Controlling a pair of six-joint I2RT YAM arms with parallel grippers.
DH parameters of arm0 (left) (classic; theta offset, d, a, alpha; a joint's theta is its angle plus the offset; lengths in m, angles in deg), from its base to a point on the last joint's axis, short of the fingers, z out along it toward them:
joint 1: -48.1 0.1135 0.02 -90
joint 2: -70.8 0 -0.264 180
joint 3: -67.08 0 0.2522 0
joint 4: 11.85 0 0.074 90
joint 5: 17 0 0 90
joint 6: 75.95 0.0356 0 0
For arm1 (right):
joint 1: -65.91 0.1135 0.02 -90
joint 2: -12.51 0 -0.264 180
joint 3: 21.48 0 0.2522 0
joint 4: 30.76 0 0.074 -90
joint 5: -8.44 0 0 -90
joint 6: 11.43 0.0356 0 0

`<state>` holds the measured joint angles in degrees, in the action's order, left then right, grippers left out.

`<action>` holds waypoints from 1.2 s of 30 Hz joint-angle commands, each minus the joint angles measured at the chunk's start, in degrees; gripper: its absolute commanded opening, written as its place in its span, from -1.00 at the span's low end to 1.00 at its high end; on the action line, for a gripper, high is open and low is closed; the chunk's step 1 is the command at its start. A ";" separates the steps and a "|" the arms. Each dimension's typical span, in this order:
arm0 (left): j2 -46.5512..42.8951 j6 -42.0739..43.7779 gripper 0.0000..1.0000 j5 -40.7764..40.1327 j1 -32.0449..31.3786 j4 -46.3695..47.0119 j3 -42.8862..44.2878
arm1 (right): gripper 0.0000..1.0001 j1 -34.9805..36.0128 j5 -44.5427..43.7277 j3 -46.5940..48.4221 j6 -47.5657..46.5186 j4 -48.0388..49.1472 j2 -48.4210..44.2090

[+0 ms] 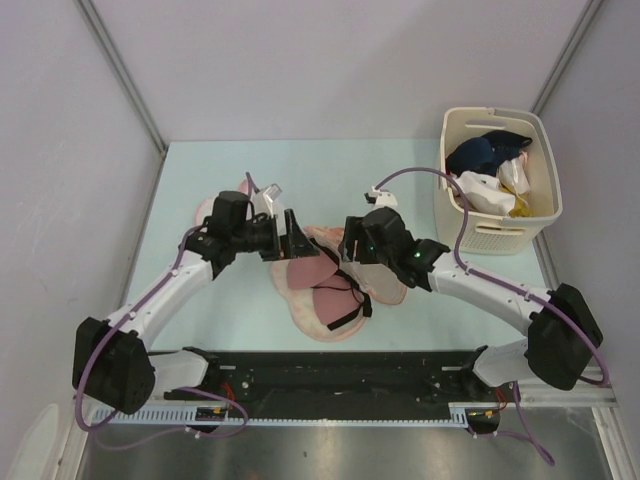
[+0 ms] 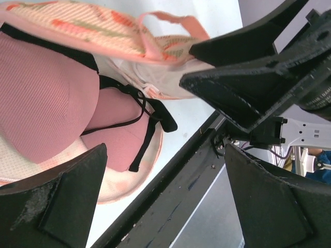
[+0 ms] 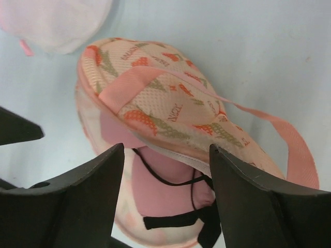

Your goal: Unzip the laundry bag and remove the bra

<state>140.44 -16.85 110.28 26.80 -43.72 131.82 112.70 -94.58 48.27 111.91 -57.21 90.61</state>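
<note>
Flanking the laundry bag [image 1: 385, 290], left gripper [image 1: 295, 240] and right gripper [image 1: 347, 248], both splayed apart, holding nothing, bag unzipped on the table [image 1: 200, 300], long axis slanting far-left to near-right, bra [image 1: 320, 285] inside it, its pink loop [image 3: 289, 144] showing only in wrist views, basket [image 1: 495, 240] well right of bag

The bag [image 3: 155, 98] is seen unzipped, just beyond the fingertips of the right gripper [image 3: 166, 150] and in front of the left gripper [image 2: 165, 150]. Its cream-peach mesh top half, printed in orange-red and edged in pink, is raised and tilted over the lower half, with a pink loop trailing to one side. The bra [image 3: 165, 191] is laid in the lower half, partly uncovered below the raised flap. Two dusty-pink ribbed cups are shown side by side, with thin dark straps crossed between them.
</note>
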 commanded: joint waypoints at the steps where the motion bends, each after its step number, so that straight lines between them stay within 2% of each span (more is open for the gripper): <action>1: 1.19 1.36 0.99 1.39 0.12 0.88 -1.23 | 0.42 -1.60 -1.57 1.84 -2.49 -3.04 3.54; 6: 3.30 2.77 1.00 1.22 -0.41 -0.96 -1.50 | 0.42 -3.63 0.53 1.85 -2.84 -1.82 5.92; 11: 6.02 2.68 1.00 -1.59 -0.76 1.58 -3.70 | 0.43 1.90 -2.08 1.85 -6.00 0.21 2.76; 15: 8.13 1.37 1.00 -2.03 -0.76 4.04 -3.35 | 0.46 5.07 -6.66 1.76 -6.19 -3.90 0.56; 21: 12.17 1.28 1.00 -4.32 -0.76 5.19 2.01 | 0.47 6.12 -8.08 -0.96 -4.87 -5.86 -4.09; 27: 17.09 -1.71 0.99 -1.42 -0.94 9.41 7.90 | 0.47 7.35 -8.52 -1.32 -5.48 -5.77 -7.52; 36: 23.34 -2.06 0.98 -0.19 -2.87 9.23 15.99 | 0.50 14.38 -9.13 -1.32 -10.31 -4.19 -7.27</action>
<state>163.04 -17.72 108.21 25.16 -36.75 144.39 125.03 -102.09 46.93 104.13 -62.68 83.57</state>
